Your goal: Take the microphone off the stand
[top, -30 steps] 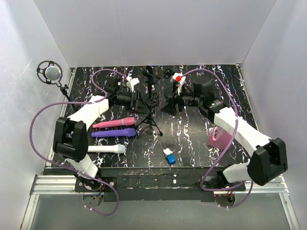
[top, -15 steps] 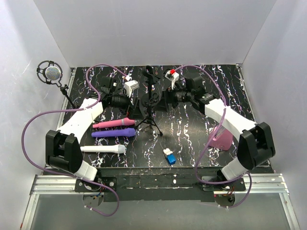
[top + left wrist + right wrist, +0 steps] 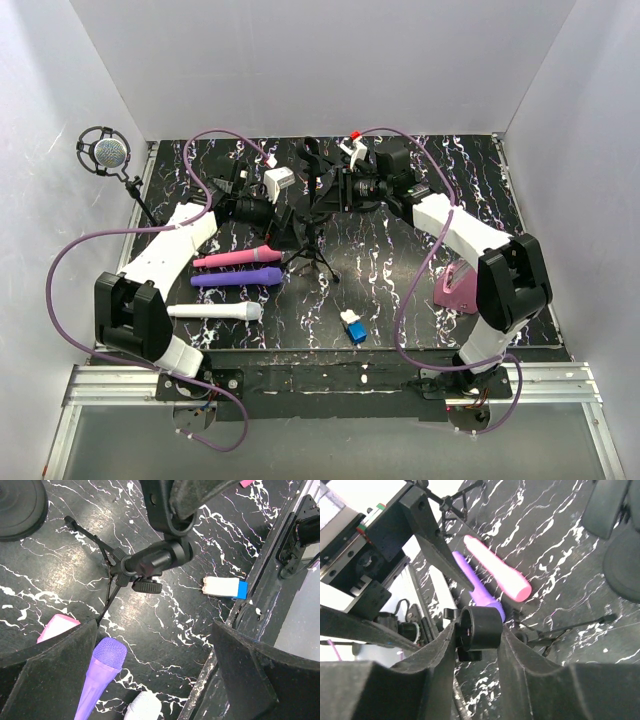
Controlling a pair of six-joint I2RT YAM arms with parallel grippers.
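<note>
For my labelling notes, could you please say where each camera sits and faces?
Top: above and behind, facing down on the table; left arm, right arm show.
Left wrist: on left hand, facing the stand; open fingers show.
Right wrist: on right hand, facing across the table; fingers pinch a cylinder.
Both wrists share the purple microphone.

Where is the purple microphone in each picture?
Top camera: the purple plastic microphone lies flat, left of centre.
Left wrist: bottom edge, left of middle, only its head showing.
Right wrist: near the centre, running diagonally.
Shared landmark: the pink microphone right beside it.
</note>
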